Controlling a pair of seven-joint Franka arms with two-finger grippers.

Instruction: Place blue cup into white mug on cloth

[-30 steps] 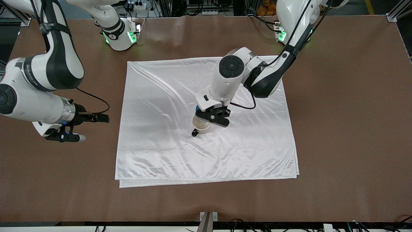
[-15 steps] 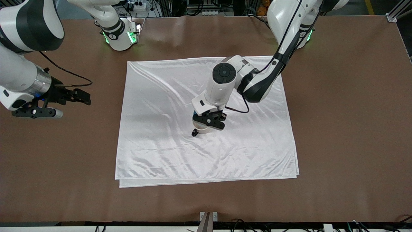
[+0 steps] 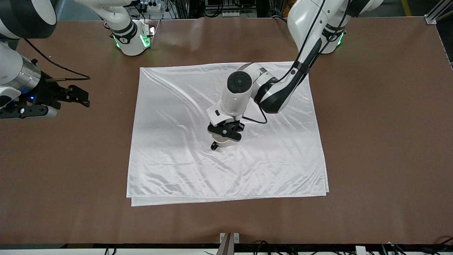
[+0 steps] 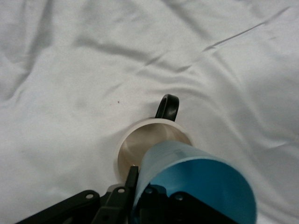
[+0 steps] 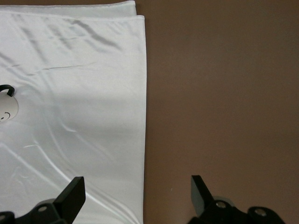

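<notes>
a: what is seen in the front view?
b: the left tool (image 3: pixel 225 131) is held over the small cream-white mug with a black loop handle (image 3: pixel 220 142), which stands mid-way on the wrinkled shiny white cloth (image 3: pixel 177 159) spread on the brown desk (image 3: pixel 382 141). the right tool (image 3: pixel 28 110) is rising over bare desk at the right arm's end.

a: and in the left wrist view?
b: the light blue handleless cup (image 4: pixel 196 186) is clamped in the closed left tool, tilted just above the mug's (image 4: pixel 152 144) mouth.

a: the right wrist view?
b: the right tool's (image 5: pixel 135 196) fingers (image 5: pixel 72 193) are spread wide, nothing held.
</notes>
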